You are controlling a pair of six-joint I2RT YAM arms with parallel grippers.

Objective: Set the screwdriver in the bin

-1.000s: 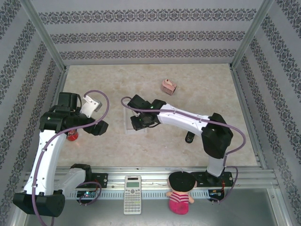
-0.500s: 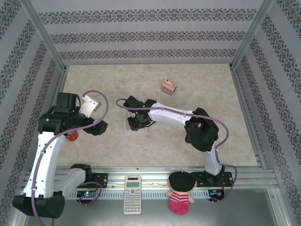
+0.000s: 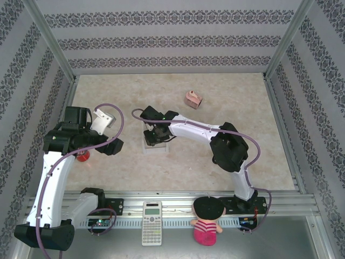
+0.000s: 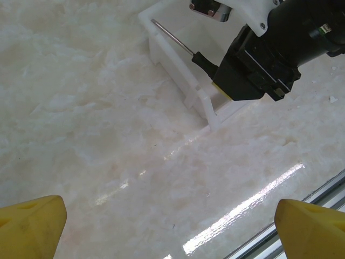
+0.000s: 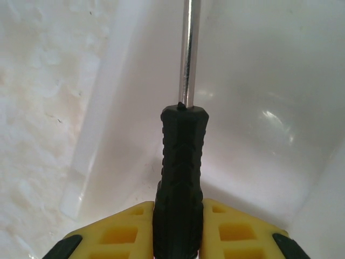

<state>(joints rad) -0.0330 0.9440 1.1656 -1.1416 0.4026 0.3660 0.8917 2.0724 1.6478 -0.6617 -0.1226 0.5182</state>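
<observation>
Where the right claw (image 5: 178, 222) sits: low over one end of the bin (image 4: 179, 76), its yellow pads clamped on the butt of the screwdriver (image 5: 180, 154).
Screwdriver: black handle in the grip, metal shaft running away from the claw along the bin's length. The left wrist view puts the tip near the far corner. I cannot tell whether any part touches the floor of the bin.
Bin: white and shallow, on the table (image 4: 81, 135) between the two arms, with one side wall just beside the handle.
Left claw (image 4: 172, 229): spread wide and holding nothing, hovering over bare table well apart from the bin, on its open side.
Step in hand: the placing. The tool is inside the bin's outline, and the release is not yet done.
Next move: likely a small opening of the jaws so the handle drops flat, then a straight lift so the pads clear the walls.
Risk: the bin looks light, so a sideways pull may drag it. A tip caught on the rim could leave the tool propped up.
</observation>
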